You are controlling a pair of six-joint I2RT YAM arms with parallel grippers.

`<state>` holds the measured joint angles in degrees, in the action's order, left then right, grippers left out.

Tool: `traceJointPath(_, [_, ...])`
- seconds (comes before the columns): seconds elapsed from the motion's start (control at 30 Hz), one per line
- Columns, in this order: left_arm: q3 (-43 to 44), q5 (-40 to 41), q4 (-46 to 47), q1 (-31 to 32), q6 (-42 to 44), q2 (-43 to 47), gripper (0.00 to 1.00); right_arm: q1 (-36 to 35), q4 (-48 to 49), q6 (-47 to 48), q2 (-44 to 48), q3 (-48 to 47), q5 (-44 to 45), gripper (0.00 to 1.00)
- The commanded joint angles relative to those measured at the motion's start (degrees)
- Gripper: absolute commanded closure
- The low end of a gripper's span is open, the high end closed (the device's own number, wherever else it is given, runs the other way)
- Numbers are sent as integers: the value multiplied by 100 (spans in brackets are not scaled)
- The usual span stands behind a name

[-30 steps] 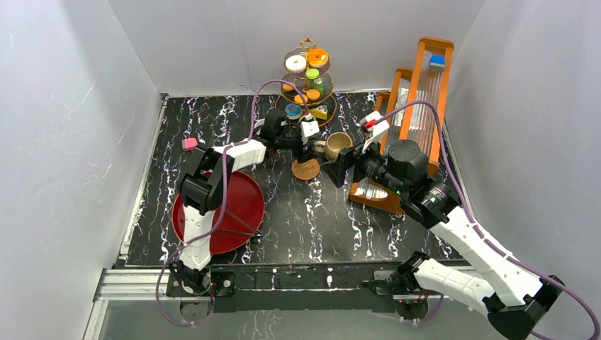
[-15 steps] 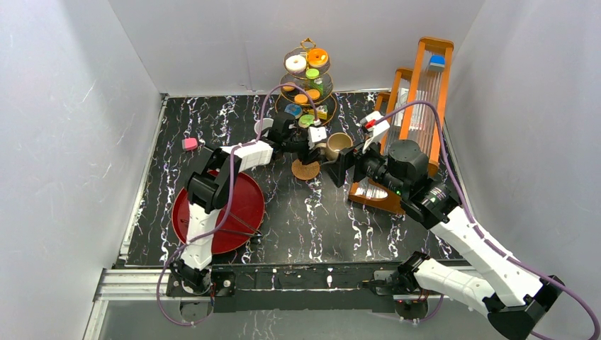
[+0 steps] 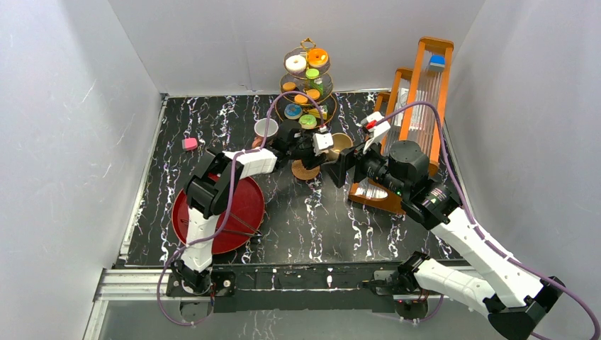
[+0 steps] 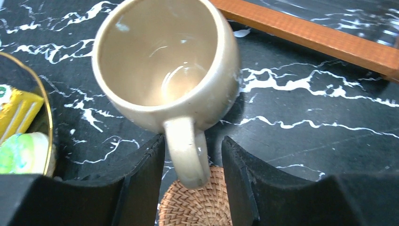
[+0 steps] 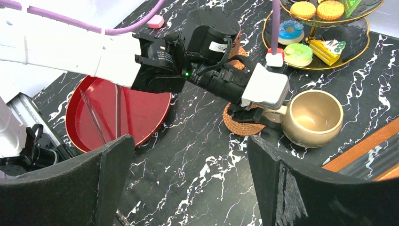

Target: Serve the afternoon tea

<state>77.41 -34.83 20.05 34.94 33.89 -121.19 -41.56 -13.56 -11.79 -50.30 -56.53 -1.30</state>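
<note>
As seen from above, black white-veined marble table carries everything. Tall orange wooden rack stands along its right edge. Gold three-tier stand sits at the far middle, loaded with small toy pastries; its lowest tier holds a green donut, a blue donut and a yellow cake slice.

Round red tray lies near left, under the left arm.

Right gripper hovers just right of the coaster, jaws spread wide, nothing between them, facing the left arm.

Left gripper reaches to mid-table. Its jaws straddle the handle of the glossy beige mug, not clamped; a gap shows on one side.

Beige mug stands on the marble between stand and rack, empty, handle reaching over the edge of the woven round coaster. Mug body is beside the coaster, not on it.

White mug stands left of the stand. Small pink pastry lies alone at far left.
</note>
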Motion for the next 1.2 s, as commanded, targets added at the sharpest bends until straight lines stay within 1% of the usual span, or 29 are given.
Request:
traceJointPath(0.0, [143,657,437,129,-306,88,56,34,294,83,14,-177,-11,1])
traceJointPath(0.07, [218,840,418,161,-376,-7,59,34,292,87,-2,-217,-5,1])
traceJointPath(0.13, [245,941,420,181,-447,-56,66,26,306,82,-10,-241,-34,1])
traceJointPath(0.23, [197,970,424,222,-480,-19,79,31,315,47,-27,-255,-61,1])
traceJointPath(0.33, [111,1057,465,233,-521,111,98,28,341,22,-30,-245,-92,1])
traceJointPath(0.37, [67,1124,486,233,-536,164,100,32,347,15,-38,-245,-101,2])
traceJointPath(0.47, [-85,1255,613,233,-664,378,100,29,350,-5,-29,-230,-139,1])
traceJointPath(0.57, [-247,1413,766,230,-1006,607,100,29,365,-40,-5,-187,-129,1])
traceJointPath(0.7, [-748,1773,1311,215,-1519,1042,100,25,446,-103,45,-125,-150,1])
traceJointPath(0.83, [-1309,2031,1775,187,-1777,1523,100,34,420,-120,42,-146,-189,1])
traceJointPath(1.0, [-1886,2351,2051,176,-1901,2116,100,32,346,-130,60,-128,-204,1])
traceJointPath(1.17, [-2300,2591,2115,84,-1946,2514,100,31,328,-61,132,-129,-55,1])
